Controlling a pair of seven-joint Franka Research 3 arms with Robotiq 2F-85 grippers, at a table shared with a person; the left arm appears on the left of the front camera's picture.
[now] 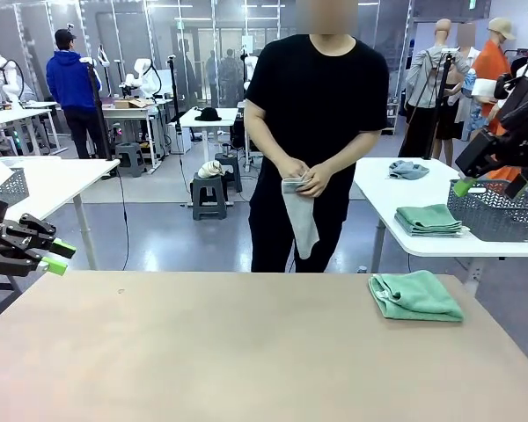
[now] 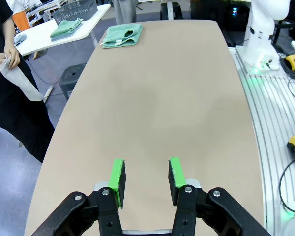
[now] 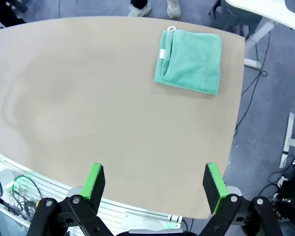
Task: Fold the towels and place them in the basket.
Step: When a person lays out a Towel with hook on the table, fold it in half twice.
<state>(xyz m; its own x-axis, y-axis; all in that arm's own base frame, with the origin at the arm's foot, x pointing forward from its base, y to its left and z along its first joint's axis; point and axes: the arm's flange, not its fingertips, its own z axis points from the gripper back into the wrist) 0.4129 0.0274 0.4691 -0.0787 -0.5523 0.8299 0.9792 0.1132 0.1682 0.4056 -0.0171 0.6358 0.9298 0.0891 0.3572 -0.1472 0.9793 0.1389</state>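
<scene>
Mint-green towel (image 1: 415, 294) lies folded at the far right corner of the desk (image 1: 246, 352), and both my tools are empty.

My left tool (image 1: 60, 257) hangs at the desk's left side, its green pads (image 2: 118, 178) partly apart with nothing between them. My right tool (image 3: 154, 183) is raised at the desk's right side, spread wide and holding nothing. Across the desk, the person holds a grey towel (image 1: 299, 215) that hangs down from both hands (image 1: 304, 176). The dark grey lattice basket (image 1: 502, 221) stands on a white side table (image 1: 387, 189) beyond the desk's right end. A small stack of folded green towels (image 1: 429, 219) lies just beside the basket on that table.
</scene>
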